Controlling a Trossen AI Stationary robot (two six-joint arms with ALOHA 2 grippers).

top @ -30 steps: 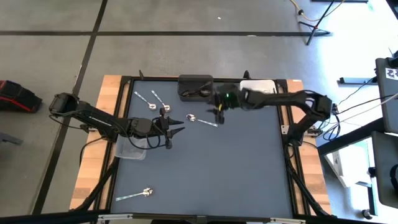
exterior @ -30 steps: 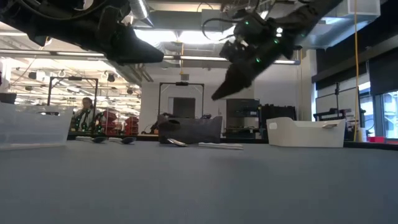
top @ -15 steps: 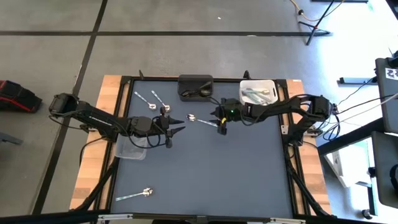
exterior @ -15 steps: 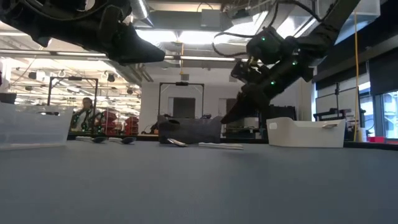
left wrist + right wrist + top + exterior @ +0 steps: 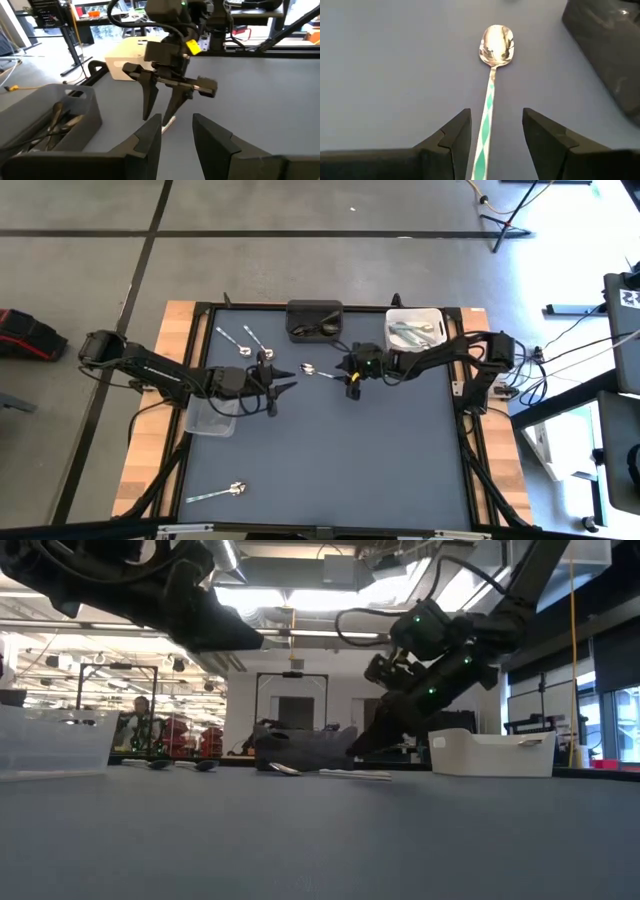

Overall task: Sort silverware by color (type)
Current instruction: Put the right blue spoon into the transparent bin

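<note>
A silver spoon (image 5: 322, 372) with a green-and-white patterned handle (image 5: 488, 107) lies flat on the dark mat, in front of the black bin (image 5: 315, 318). My right gripper (image 5: 351, 385) is open, pointing down low over the spoon's handle end. In the right wrist view its fingers (image 5: 454, 135) stand on either side of the handle, and I see no touch. My left gripper (image 5: 285, 391) is open and empty, hovering left of the spoon beside the clear bin (image 5: 213, 417). Two more silver spoons (image 5: 240, 342) lie at the far left and one (image 5: 218, 492) at the near left.
The black bin holds dark utensils. The white bin (image 5: 414, 327) at the far right holds silver ones. The mat's middle and near right are bare. People and benches show in the room behind the table in the low view (image 5: 135, 720).
My right gripper has come down from near the white bin and moved a little toward the near edge, ending low over the silver spoon's handle. The spoon has not moved.
</note>
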